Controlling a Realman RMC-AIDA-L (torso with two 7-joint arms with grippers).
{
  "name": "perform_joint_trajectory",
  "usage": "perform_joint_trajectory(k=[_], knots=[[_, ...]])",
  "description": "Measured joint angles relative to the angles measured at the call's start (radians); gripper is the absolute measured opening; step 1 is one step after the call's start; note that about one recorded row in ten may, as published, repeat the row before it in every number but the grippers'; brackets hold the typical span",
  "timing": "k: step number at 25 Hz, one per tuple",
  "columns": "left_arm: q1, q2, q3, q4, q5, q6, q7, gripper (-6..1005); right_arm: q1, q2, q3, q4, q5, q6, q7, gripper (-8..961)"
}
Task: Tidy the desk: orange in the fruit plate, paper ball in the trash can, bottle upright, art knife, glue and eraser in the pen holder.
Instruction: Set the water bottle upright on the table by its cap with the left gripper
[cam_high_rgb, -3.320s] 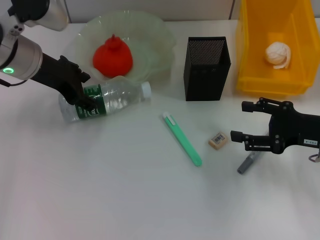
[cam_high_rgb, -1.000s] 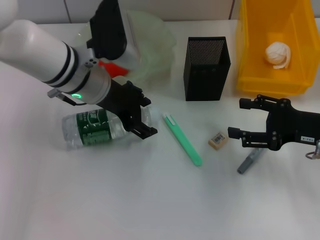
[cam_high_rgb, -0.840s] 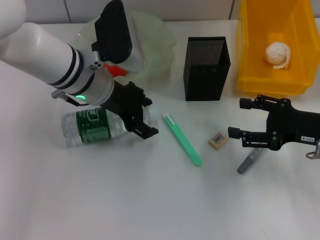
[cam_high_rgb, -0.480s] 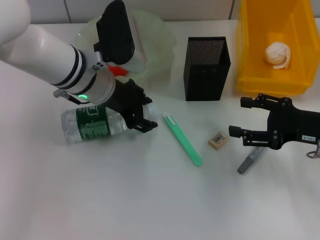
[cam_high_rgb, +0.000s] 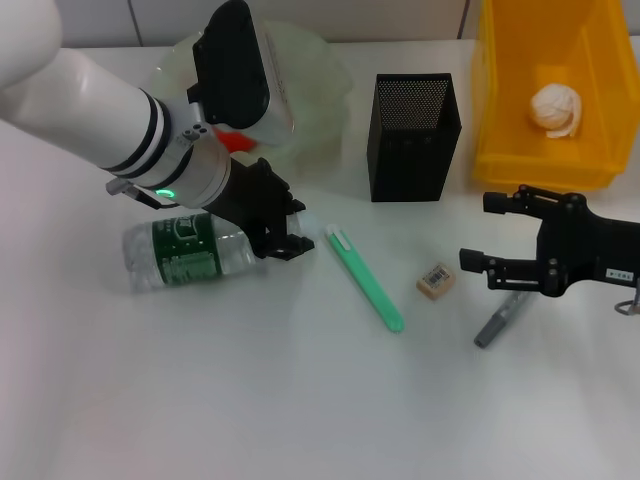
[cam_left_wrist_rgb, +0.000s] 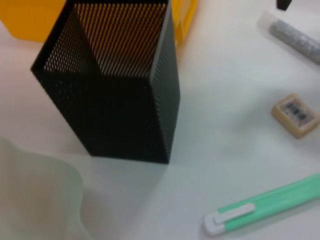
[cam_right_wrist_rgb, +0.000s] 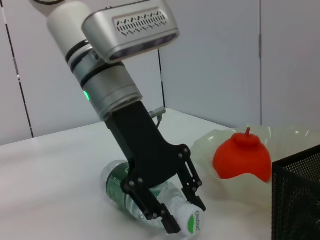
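Observation:
The bottle (cam_high_rgb: 185, 255) lies on its side, cap toward the art knife. My left gripper (cam_high_rgb: 290, 235) is closing on its neck, and the right wrist view shows the fingers (cam_right_wrist_rgb: 167, 220) on either side of the neck just behind the white cap (cam_right_wrist_rgb: 192, 223). The orange (cam_right_wrist_rgb: 242, 160) sits in the fruit plate (cam_high_rgb: 320, 75), mostly hidden by my left arm in the head view. The paper ball (cam_high_rgb: 555, 108) lies in the trash can (cam_high_rgb: 500, 150). The green art knife (cam_high_rgb: 365, 278), eraser (cam_high_rgb: 436, 280) and grey glue (cam_high_rgb: 497, 325) lie before the pen holder (cam_high_rgb: 412, 135). My right gripper (cam_high_rgb: 478, 235) hangs open above the glue.
The left wrist view shows the pen holder (cam_left_wrist_rgb: 125, 95), the eraser (cam_left_wrist_rgb: 295, 114), the art knife (cam_left_wrist_rgb: 265, 205), the glue (cam_left_wrist_rgb: 295, 37) and a corner of the trash can (cam_left_wrist_rgb: 30, 20). White tabletop stretches across the front.
My left arm has swung from the bottle's middle to its cap end and the fingers have narrowed around the neck. The right gripper has barely moved.

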Motion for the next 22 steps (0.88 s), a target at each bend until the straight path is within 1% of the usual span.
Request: perform_joint_trajectory(k=[1, 2, 4, 5, 10, 17, 18, 20, 21, 22], knots=[[0.003, 0.000, -0.004, 0.009, -0.007, 0.008, 0.000, 445, 0.000, 0.000, 0.002, 0.000, 0.000, 0.000, 0.000, 837], [0.013, 0.003, -0.015, 0.033, -0.033, 0.035, -0.001, 445, 0.000, 0.000, 0.003, 0.000, 0.000, -0.001, 0.000, 837], [0.017, 0.005, -0.022, 0.044, -0.047, 0.049, -0.001, 445, 0.000, 0.000, 0.004, 0.000, 0.000, -0.001, 0.000, 837], [0.021, 0.006, -0.040, 0.058, -0.059, 0.072, -0.001, 445, 0.000, -0.001, 0.004, 0.000, 0.000, -0.002, 0.000, 837], [0.035, 0.009, -0.178, 0.122, -0.099, 0.194, 0.008, 445, 0.000, -0.002, 0.004, 0.000, 0.000, -0.002, 0.001, 837], [0.046, 0.013, -0.376, 0.139, -0.136, 0.320, 0.058, 445, 0.005, -0.002, -0.004, 0.000, -0.006, -0.002, 0.001, 837], [0.046, 0.013, -0.376, 0.139, -0.136, 0.320, 0.058, 445, 0.005, -0.003, -0.005, 0.000, -0.007, -0.001, 0.001, 837], [0.054, 0.014, -0.429, 0.152, -0.137, 0.352, 0.065, 445, 0.006, -0.003, -0.005, 0.000, -0.007, -0.001, 0.001, 837], [0.062, 0.015, -0.447, 0.166, -0.138, 0.363, 0.067, 445, 0.006, -0.003, -0.006, 0.000, -0.007, -0.001, 0.001, 837], [0.062, 0.015, -0.447, 0.166, -0.138, 0.363, 0.067, 445, 0.007, -0.003, -0.006, 0.000, -0.008, -0.001, 0.001, 837]])
